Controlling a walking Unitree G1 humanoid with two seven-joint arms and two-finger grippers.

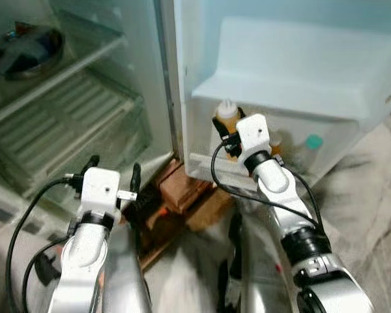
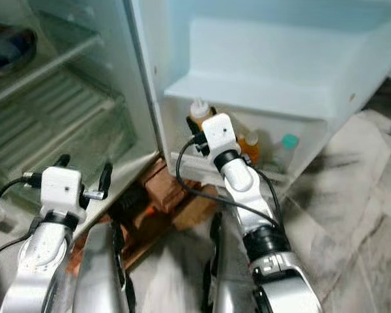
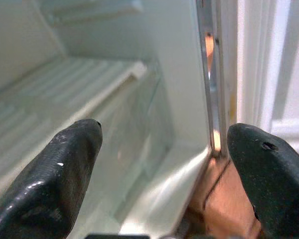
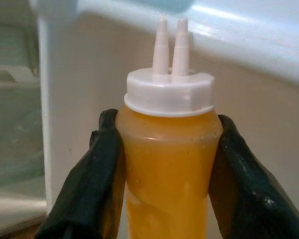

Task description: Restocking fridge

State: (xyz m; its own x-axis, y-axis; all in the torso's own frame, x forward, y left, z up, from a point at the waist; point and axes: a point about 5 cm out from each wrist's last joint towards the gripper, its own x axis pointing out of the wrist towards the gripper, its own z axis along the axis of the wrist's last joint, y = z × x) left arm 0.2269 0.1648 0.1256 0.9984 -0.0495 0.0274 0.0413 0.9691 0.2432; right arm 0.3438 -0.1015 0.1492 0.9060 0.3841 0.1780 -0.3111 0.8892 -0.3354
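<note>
My right gripper point(image 1: 225, 134) is shut on an orange sauce bottle point(image 4: 169, 164) with a white twin-nozzle cap. It holds the bottle upright in the lower shelf of the open fridge door point(image 1: 300, 72), at that shelf's left end. In the right wrist view both black fingers point(image 4: 97, 179) press the bottle's sides. My left gripper point(image 1: 112, 171) hangs open with nothing in it, low in front of the fridge's clear bottom drawer point(image 1: 65, 124). The left wrist view shows its two fingertips point(image 3: 65, 164) wide apart, facing the drawer.
A teal-capped bottle point(image 1: 311, 147) and a small orange one point(image 1: 274, 140) stand in the same door shelf to the right. A dark bowl point(image 1: 23, 49) sits on an upper fridge shelf. Brown wooden blocks point(image 1: 182, 192) lie under the fridge corner on the marbled floor point(image 1: 371, 189).
</note>
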